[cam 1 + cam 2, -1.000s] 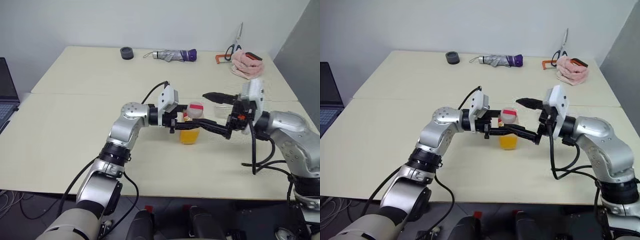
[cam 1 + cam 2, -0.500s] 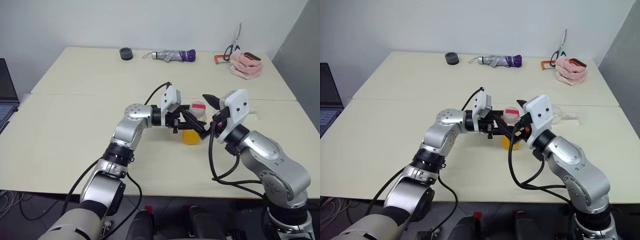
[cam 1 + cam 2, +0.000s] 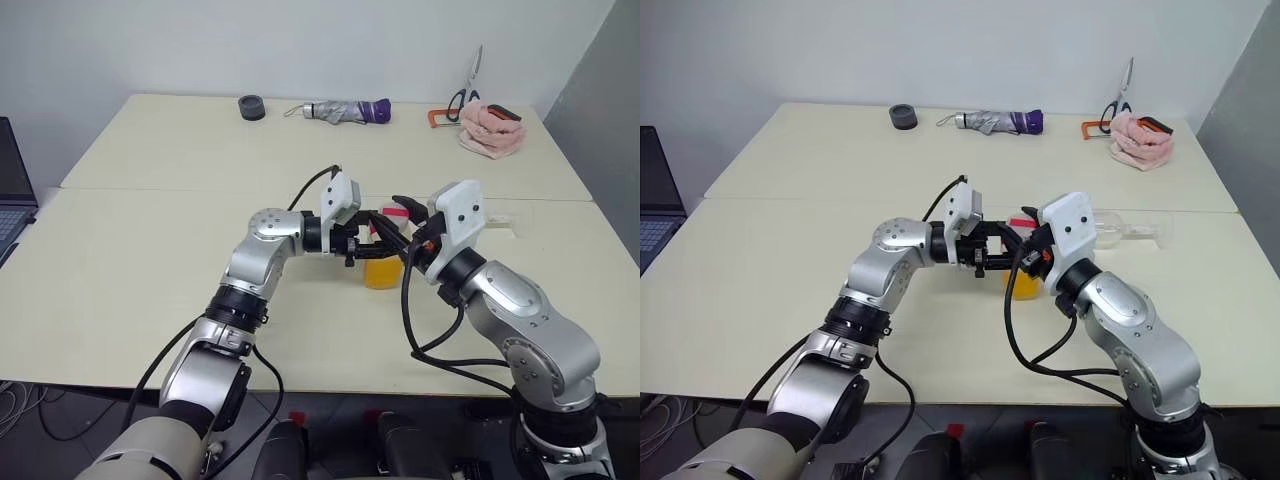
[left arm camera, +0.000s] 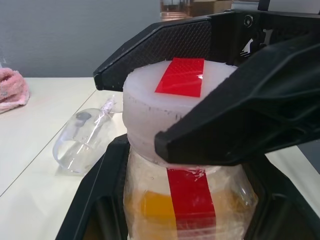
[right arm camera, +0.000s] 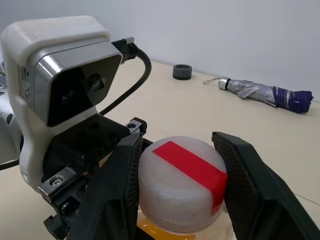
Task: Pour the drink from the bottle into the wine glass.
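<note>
Legible text, labels, brands, numbers, signs: none. The bottle (image 4: 190, 200) carries a plain red strip down its side, unlettered; its cap (image 5: 182, 182) carries a plain red strip across the top, likewise blank. No other marking in view can be read.

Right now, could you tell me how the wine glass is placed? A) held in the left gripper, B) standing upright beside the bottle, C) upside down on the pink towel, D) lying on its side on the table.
D: the wine glass lies on its side on the table, beyond the bottle that the left gripper holds.
</note>
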